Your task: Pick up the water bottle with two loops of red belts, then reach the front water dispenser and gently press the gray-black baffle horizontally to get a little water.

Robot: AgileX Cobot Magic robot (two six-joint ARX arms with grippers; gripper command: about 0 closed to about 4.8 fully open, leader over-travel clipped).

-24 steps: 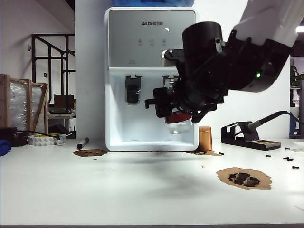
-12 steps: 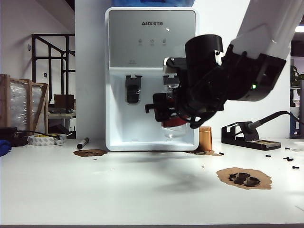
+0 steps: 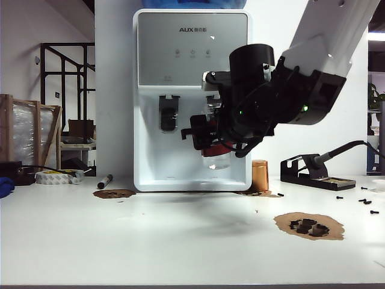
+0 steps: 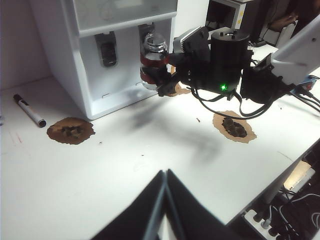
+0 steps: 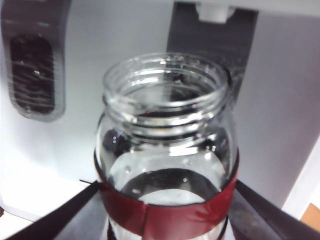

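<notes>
Here, right gripper (image 3: 207, 137) clamped on the water bottle (image 5: 166, 165), held upright off the table inside the water dispenser (image 3: 191, 60) recess, mouth in front of the gray-black baffle (image 5: 210, 42). Identical lever (image 3: 169, 112) to the left. Left gripper (image 4: 162, 197) near the table's front edge, fingers pressed together, holding nothing.

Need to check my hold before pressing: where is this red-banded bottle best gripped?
As the right claw has it: by the red-taped body, from the side facing away from the water dispenser. The water bottle stands upright, its mouth open under the spout.
</notes>
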